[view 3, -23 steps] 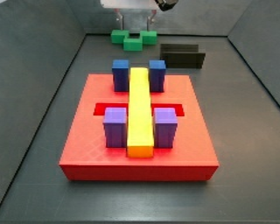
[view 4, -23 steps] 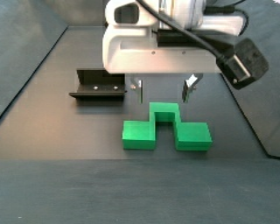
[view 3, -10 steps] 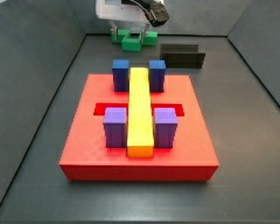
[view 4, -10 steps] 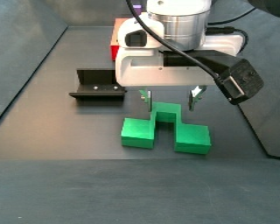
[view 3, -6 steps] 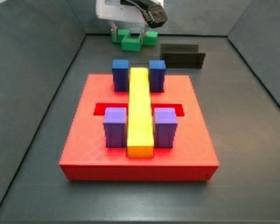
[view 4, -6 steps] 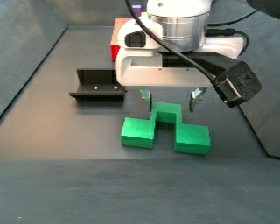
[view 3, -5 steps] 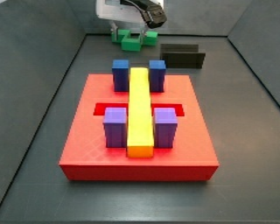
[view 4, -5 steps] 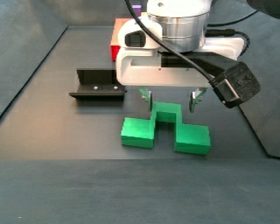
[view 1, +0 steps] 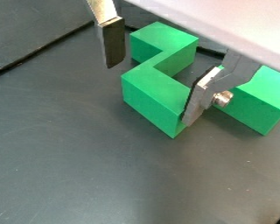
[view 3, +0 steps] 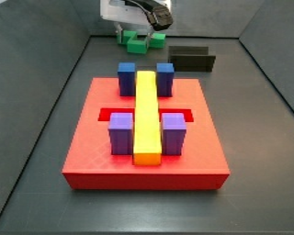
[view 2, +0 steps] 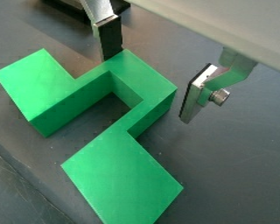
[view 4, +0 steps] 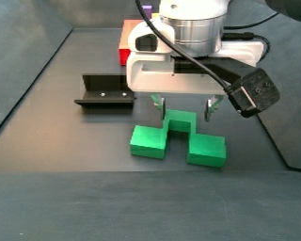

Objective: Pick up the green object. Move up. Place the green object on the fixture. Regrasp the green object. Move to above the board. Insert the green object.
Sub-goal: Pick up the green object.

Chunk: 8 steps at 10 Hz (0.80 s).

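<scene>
Now the gripper (view 4: 182,106) is hovering low over the green object (view 4: 177,138), its jaws spread wide and grasping nothing; compared with the side views from about two seconds earlier, where it was hanging well above the piece, it has descended so that the fingertips are reaching the level of the central cube, and over the last second it has barely moved. In both wrist views the silver fingers (view 2: 202,93) are standing on either side of the central cube, one just beside a cube face (view 1: 108,41) and the opposite one close to the other face, with a visible gap only on the latter side. The green object (view 2: 94,118) is lying flat on the dark floor, directly under the gripper, and it is resting slightly turned compared with the earlier pictures. Relative to the green object, the fixture (view 4: 104,93) is standing apart and empty, and the board (view 3: 144,139) is lying well away, carrying its blue and purple blocks and yellow bar (view 3: 146,117). Judged from this, the approach appears finished and the pick-up step is pending: closing the jaws on the central cube seems the next requirement, with lifting, fixture placement, regrasp and insertion all remaining
</scene>
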Motion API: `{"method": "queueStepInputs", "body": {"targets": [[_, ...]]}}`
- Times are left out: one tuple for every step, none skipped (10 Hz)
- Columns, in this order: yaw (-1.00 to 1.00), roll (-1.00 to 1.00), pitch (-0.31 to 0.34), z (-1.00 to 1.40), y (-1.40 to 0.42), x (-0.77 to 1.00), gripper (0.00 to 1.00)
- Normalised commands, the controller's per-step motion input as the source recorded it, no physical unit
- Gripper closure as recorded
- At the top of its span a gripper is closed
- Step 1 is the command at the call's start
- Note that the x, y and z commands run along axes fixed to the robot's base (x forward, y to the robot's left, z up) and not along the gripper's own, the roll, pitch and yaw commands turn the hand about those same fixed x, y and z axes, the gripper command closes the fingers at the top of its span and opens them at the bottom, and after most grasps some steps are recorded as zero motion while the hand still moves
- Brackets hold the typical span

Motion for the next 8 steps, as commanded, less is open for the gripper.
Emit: {"method": "queueStepInputs", "body": {"targets": [[-0.12,0.0,0.0,-0.22,0.12,0.03,0.0],[-0.13,0.0,0.0,-0.19,0.08,0.03,0.0],[-0.15,-0.04,0.0,-0.12,0.04,0.02,0.0],[-0.18,-0.06,-0.009,-0.09,0.01,0.03,0.0],[-0.21,-0.07,-0.011,-0.06,0.0,0.03,0.0],[-0.02,0.0,0.0,0.0,0.0,0.01,0.0],[0.0,0.02,0.0,0.0,0.0,0.0,0.0],[0.0,0.05,0.0,0.0,0.0,0.0,0.0]]}}
